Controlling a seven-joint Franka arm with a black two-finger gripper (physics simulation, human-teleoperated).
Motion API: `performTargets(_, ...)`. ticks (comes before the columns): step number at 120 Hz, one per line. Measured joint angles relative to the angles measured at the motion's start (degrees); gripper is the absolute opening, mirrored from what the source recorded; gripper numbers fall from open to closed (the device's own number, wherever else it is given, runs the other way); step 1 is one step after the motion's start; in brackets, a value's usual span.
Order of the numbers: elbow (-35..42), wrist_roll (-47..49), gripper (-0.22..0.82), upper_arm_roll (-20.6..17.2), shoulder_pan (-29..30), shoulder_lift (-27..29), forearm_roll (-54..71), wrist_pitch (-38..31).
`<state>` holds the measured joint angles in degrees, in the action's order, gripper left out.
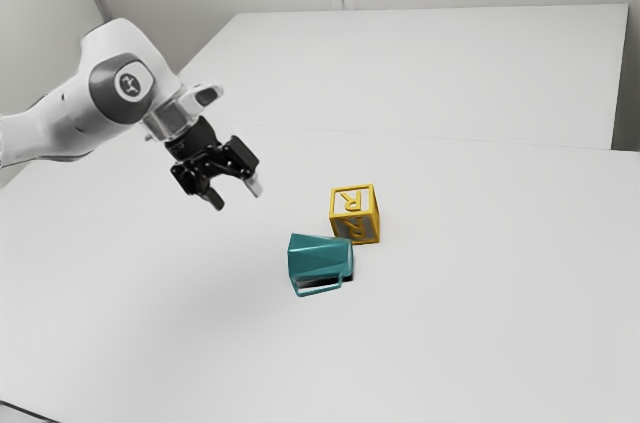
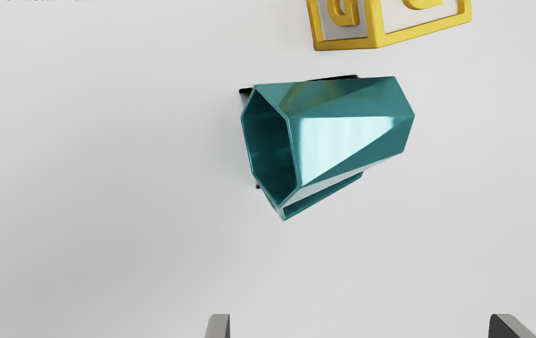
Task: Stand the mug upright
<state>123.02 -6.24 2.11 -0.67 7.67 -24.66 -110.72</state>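
Exterior view: a teal mug (image 1: 321, 257) lies on its side on a pale tabletop (image 1: 480, 323), mouth toward the exterior view's left, handle (image 1: 318, 287) on the camera's side. Just beside it, across a narrow gap, sits a yellow-edged letter block (image 1: 356, 214). Your gripper (image 1: 235, 192) hangs above the table, apart from both, its fingers spread wide around nothing. Your likeliest trouble is a slip or roll, should the pads close unevenly on the tapering wall. A finger lowered on the block's side could strike the block or shove the mug; one on the other side might snag the handle. Let go before the base sits flat, and you could see the mug topple. Glossy, angular facets catch the light along its body, the rim is thin and many-sided, and raised yellow letters stand on the block's pale, recessed faces.
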Motion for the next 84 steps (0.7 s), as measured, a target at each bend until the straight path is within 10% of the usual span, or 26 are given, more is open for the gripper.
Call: performTargets(84,8.2,-17.3,0.60,-0.1,2.9,-10.3,-28.4,-10.2)
